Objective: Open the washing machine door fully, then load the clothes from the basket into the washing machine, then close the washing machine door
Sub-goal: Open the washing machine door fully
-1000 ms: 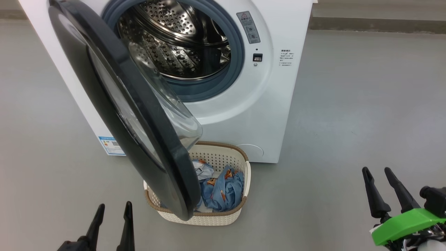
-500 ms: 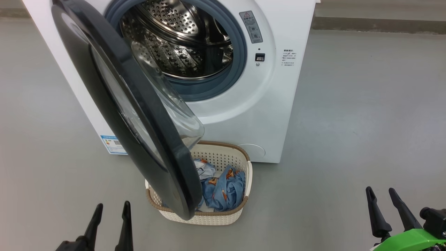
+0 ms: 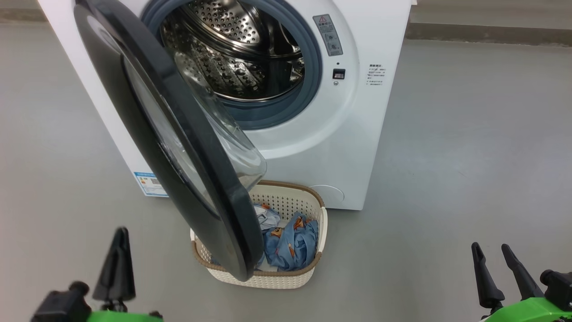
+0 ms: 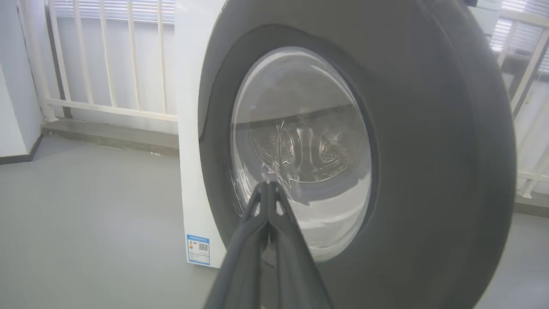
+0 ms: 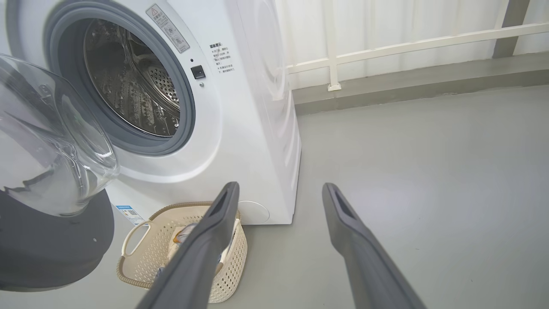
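The washing machine (image 3: 366, 112) stands at the top of the head view with its steel drum (image 3: 237, 58) showing. The washing machine door (image 3: 156, 112) hangs about half open and covers the left part of the basket (image 3: 319, 232) on the floor. Light blue clothes (image 3: 292, 243) lie inside the basket. At the lower left my left gripper (image 3: 119, 232) is shut on nothing, short of the door. In the left wrist view its joined tips (image 4: 268, 185) point at the door's glass (image 4: 309, 107). My right gripper (image 3: 490, 248) is open at the lower right, empty, far from the basket (image 5: 141, 253).
Bare grey floor (image 3: 469, 156) spreads right of the machine and around the basket. A white railing (image 5: 407, 43) and a low kerb run behind the machine. A blue label sticker (image 3: 151, 183) sits low on the machine's front.
My left gripper has shut and come up into the view, its green mount now showing. The right gripper sank lower in the picture. The camera drifted slightly.
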